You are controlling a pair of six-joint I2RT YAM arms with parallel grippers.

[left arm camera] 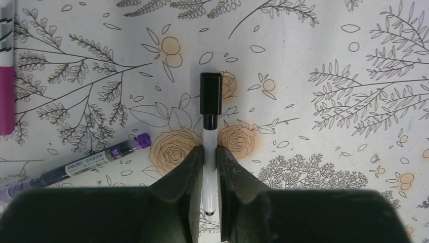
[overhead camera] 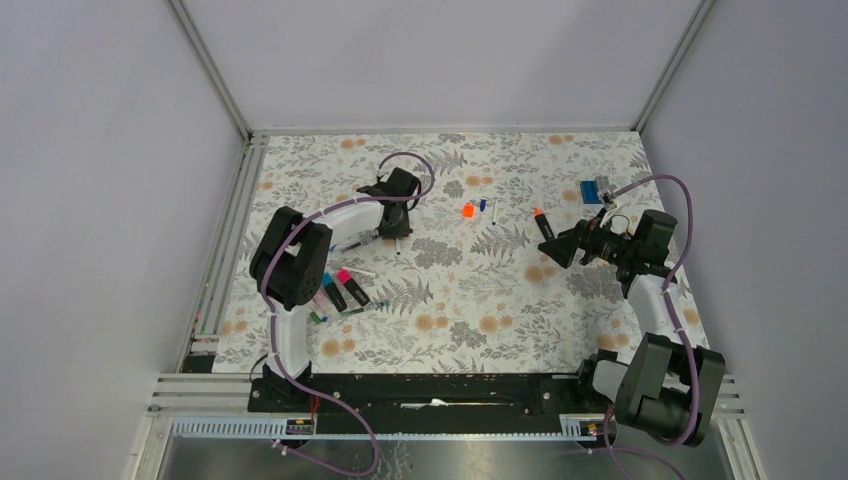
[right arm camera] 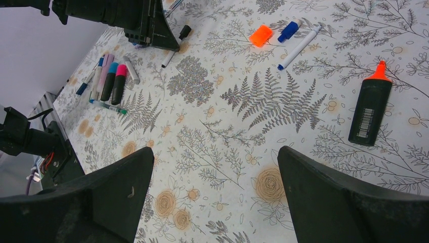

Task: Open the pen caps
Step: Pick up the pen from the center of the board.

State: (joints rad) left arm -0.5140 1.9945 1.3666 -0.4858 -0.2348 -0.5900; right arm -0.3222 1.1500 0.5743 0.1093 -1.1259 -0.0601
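My left gripper [left arm camera: 210, 157] is shut on the barrel of a slim white pen [left arm camera: 210, 135] whose black cap [left arm camera: 210, 93] is on and points away from the fingers; it sits at the back left of the mat [overhead camera: 398, 235]. My right gripper [right arm camera: 215, 157] is open and empty, above the mat at the right [overhead camera: 555, 248]. A chunky black highlighter [right arm camera: 372, 109] lies uncapped with its orange tip bare. A loose orange cap [right arm camera: 261, 36], a loose blue cap [right arm camera: 289, 31] and an uncapped white pen [right arm camera: 298, 47] lie beyond it.
Several capped pens lie grouped at the left, among them a blue-capped [right arm camera: 109, 80] and a pink-capped highlighter [right arm camera: 119, 83]. A purple pen [left arm camera: 81, 164] lies left of my left fingers. A blue block [overhead camera: 572, 195] and a blue-and-white block [overhead camera: 595, 188] sit at the back right.
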